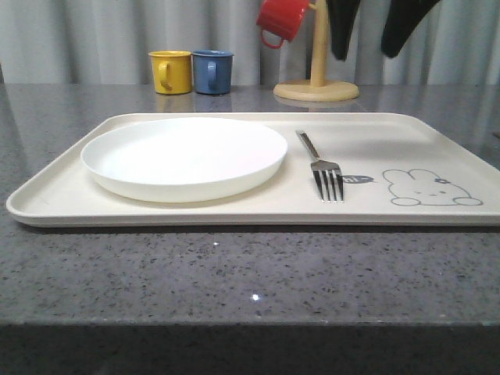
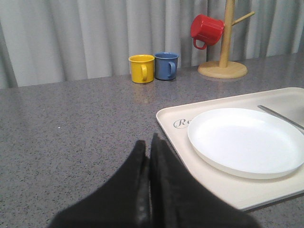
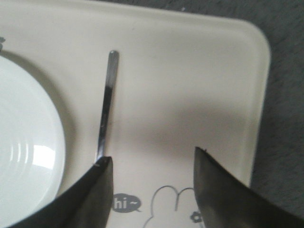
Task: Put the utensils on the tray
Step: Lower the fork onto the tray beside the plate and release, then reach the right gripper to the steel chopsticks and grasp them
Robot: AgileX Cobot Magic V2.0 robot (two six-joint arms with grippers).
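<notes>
The cream tray (image 1: 234, 217) with a rabbit drawing lies across the grey table. On its left half rests a round white plate (image 1: 184, 156), and a silver fork (image 1: 326, 176) lies to the plate's right, tines toward me. My right gripper (image 3: 152, 154) hangs open above the tray (image 3: 190, 71), over the rabbit drawing, holding nothing. The fork handle (image 3: 105, 104) runs away from its one finger, beside the plate (image 3: 23, 142). In the front view its dark fingers (image 1: 340, 31) show at the top. My left gripper (image 2: 147, 142) is shut and empty over the bare table, just off the tray's corner (image 2: 213, 183) near the plate (image 2: 247, 140).
A yellow mug (image 1: 170, 72) and a blue mug (image 1: 212, 72) stand behind the tray at the back. A wooden mug tree (image 1: 316, 86) at the back right carries a red mug (image 1: 281, 19). Grey curtains close off the rear. The table's front edge is close to me.
</notes>
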